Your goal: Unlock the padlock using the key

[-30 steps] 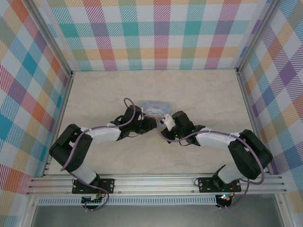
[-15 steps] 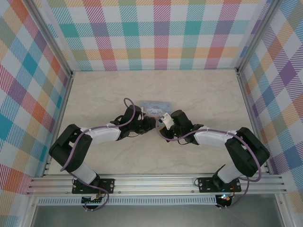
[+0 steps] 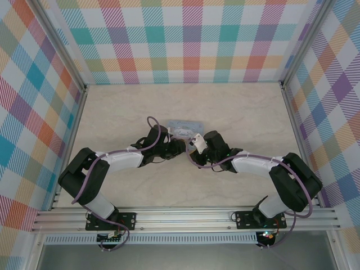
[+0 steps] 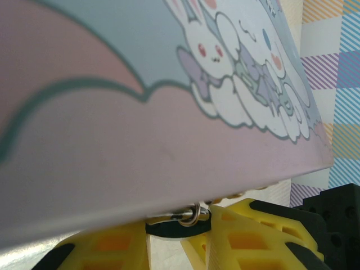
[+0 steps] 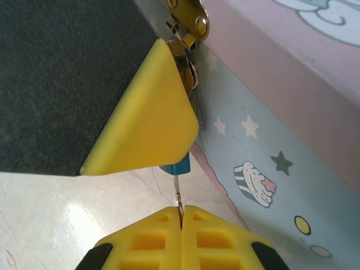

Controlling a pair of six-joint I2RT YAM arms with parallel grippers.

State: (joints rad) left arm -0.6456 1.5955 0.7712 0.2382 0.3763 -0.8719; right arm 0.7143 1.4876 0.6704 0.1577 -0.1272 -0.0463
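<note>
The padlock point(image 5: 179, 167), a blue sliver in the right wrist view, hangs against the cartoon tin point(image 5: 270, 140), pinched by the left tool point(image 4: 177, 223), whose yellow finger covers most of it. The key point(image 5: 178, 199) meets it from 6 o'clock, its blade clenched in the right tool point(image 5: 181, 214) over the surface point(image 5: 50, 225).

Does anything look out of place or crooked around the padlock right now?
Nothing stands out. The right gripper pinches the key, whose blade runs straight up to the blue padlock beside the cartoon tin.
</note>
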